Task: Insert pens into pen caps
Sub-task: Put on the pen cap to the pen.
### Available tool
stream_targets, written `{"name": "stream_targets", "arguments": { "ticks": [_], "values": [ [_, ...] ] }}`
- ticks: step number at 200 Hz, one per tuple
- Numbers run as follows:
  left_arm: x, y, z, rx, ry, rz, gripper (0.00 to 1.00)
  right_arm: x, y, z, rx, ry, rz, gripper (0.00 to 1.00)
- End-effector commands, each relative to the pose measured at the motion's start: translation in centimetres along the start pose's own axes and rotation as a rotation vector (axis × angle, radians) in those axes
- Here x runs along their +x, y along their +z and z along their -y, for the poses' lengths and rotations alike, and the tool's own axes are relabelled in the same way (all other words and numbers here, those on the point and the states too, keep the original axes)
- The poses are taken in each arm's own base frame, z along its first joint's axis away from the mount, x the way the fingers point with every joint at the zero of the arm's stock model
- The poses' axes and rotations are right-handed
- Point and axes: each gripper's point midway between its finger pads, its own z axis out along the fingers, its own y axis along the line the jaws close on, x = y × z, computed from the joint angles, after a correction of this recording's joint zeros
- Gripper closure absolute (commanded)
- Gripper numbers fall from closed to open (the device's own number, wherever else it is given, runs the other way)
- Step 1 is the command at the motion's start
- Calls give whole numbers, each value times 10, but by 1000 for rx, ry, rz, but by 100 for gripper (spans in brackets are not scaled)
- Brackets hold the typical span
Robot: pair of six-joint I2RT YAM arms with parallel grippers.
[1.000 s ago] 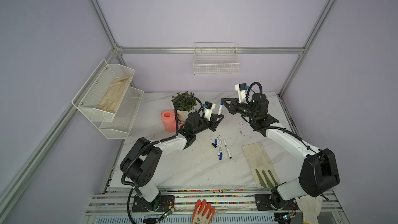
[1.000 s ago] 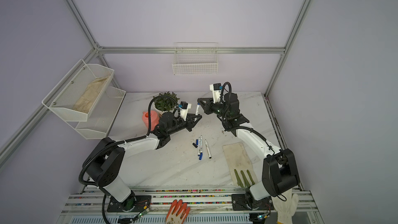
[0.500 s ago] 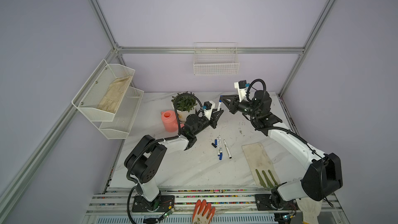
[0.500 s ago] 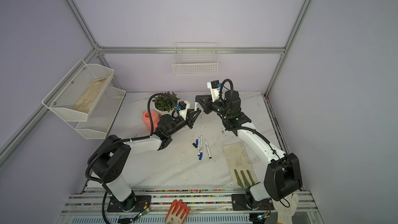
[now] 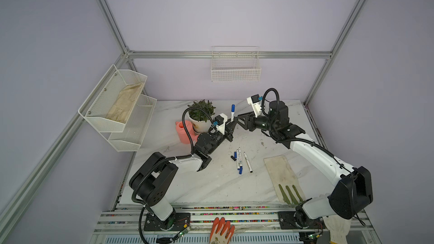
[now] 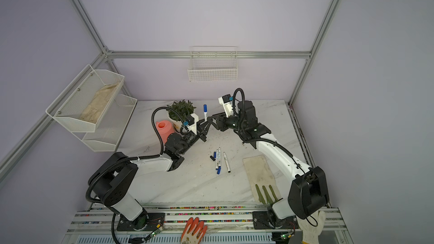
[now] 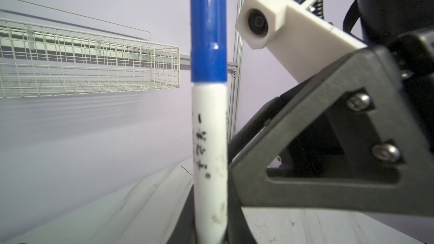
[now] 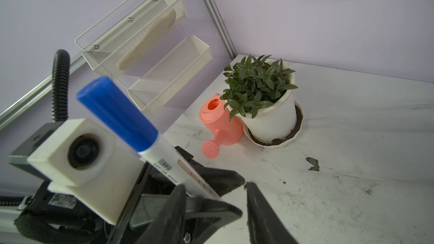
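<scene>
Marble-look table [image 5: 211, 184], lilac walls. Both top views: left tool [image 5: 229, 129] clamped on capped pen [image 5: 232, 116], held upright above the table near plant pot [image 5: 199, 123], blue cap [image 5: 233, 107] on its top end. Right tool [image 5: 236, 120] just beside the barrel, jaws parted. Three loose pens [image 5: 239, 160] and two loose caps [image 5: 234, 156] lie mid-table. Left wrist: capped pen upright, base in the tool's own jaws, right tool close beside. Right wrist: fingers [image 8: 178, 207] apart, gripping nothing, pen passing behind one.
</scene>
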Motion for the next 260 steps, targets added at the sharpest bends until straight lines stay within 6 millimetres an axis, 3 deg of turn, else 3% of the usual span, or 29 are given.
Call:
{"name": "stream_targets", "arguments": {
  "ticks": [1, 49, 74, 128, 158, 191, 223, 260],
  "values": [
    [12, -14, 11, 10, 2, -5, 100, -21, -11, -12, 3, -36, 44, 48],
    [48, -23, 12, -9, -24, -84, 100, -62, -29, -36, -13, -100, 133, 43],
    [57, -25, 14, -10, -29, -100, 100, -65, -21, -37, -40, -84, 131, 44],
    [50, -23, 17, -12, -23, -82, 100, -34, 19, -28, -57, -31, 31, 49],
    [48, -22, 18, -8, -16, -82, 100, -17, 26, -23, -34, -22, -12, 54],
    [49, -22, 19, -5, -19, -86, 100, -6, 27, -15, -10, -7, -38, 69],
    [41, -20, 20, 0, -20, -70, 100, 7, 30, -8, 3, 10, -61, 90],
    [28, -14, 21, 3, -31, -65, 100, 28, 37, 1, -1, 43, -110, 100]
  ]
}}
